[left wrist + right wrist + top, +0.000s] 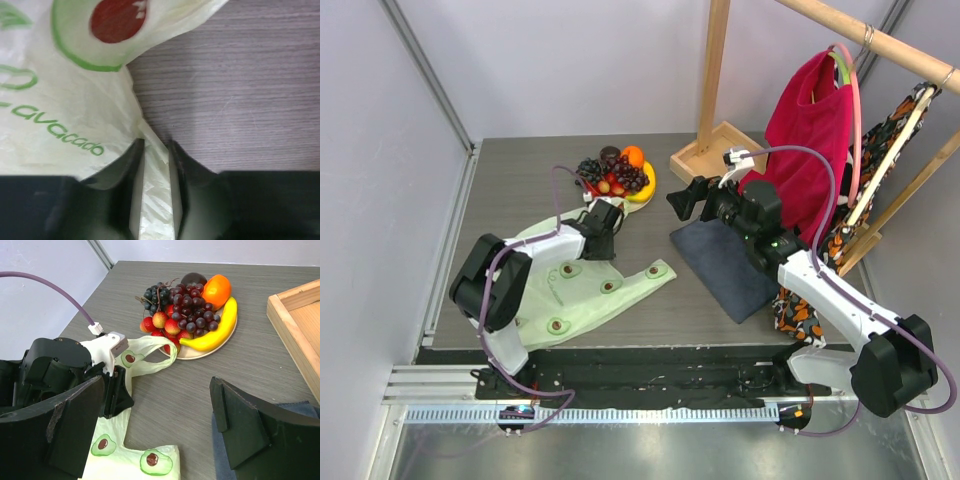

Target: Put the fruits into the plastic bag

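1. Grip: left gripper [155,150], bottom centre of its wrist view, still closing on a fold of plastic bag [75,115].
2. Other arm: right gripper [160,425], jaws spread wide, nothing betw. them, above table [175,390].
3. Bag lies flat, centre-left in top view; handle loop reaches edge of plate [194,355].
4. Piled on plate, upper centre: fruits [192,310].

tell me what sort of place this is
Probably a robot lab test cell: bare grey partition walls, two arms bolted to a rail at the table's edge, and staged props, toy fruits on a plate and a wooden clothes rack.
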Controlling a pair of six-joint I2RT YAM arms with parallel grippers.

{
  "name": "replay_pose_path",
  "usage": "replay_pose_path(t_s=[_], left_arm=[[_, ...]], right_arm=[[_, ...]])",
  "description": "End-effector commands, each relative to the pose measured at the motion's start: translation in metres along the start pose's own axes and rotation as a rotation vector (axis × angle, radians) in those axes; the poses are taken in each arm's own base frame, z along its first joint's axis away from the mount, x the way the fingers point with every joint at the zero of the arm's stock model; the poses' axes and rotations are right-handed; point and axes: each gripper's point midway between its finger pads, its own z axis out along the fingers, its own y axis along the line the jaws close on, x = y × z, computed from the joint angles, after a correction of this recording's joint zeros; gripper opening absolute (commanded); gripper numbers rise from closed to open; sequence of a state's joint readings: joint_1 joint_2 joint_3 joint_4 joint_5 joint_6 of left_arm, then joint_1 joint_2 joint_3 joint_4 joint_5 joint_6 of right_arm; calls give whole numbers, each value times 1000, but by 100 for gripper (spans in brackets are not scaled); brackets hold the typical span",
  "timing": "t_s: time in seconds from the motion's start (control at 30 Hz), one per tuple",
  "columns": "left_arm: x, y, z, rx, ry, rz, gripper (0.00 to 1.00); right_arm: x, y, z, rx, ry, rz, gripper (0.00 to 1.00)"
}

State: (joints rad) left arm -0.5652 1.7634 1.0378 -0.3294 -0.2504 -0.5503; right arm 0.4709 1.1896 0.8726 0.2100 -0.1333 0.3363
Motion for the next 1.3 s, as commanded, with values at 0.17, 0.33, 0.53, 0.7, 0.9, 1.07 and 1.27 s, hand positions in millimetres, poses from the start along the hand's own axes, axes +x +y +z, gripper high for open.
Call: replay_pose_path(t_s=[0.17, 0.33, 0.53, 0.7, 0.9, 1.07, 1.27], left_arm=[[10, 14, -1, -7, -9, -26, 0], [-15, 9, -44, 89, -135, -7, 0], [-36, 5, -114, 256, -313, 54, 0], [-48, 11, -184, 367, -473, 103, 0], [-61, 36, -267, 399, -694, 112, 0], [-53, 71, -288, 272, -728, 145, 0], [-52, 95, -299, 183, -815, 132, 0]], right_arm=[[-18, 4, 1, -14, -59, -2, 95], [-16, 5, 3, -18, -48, -2, 96], [-19, 19, 1, -94, -63, -19, 93], [-26, 57, -3, -219, -102, 5, 92], [-22, 90, 1, -299, -76, 15, 92], [-14, 101, 11, -328, -36, 43, 92], [8, 123, 27, -387, 30, 69, 92]])
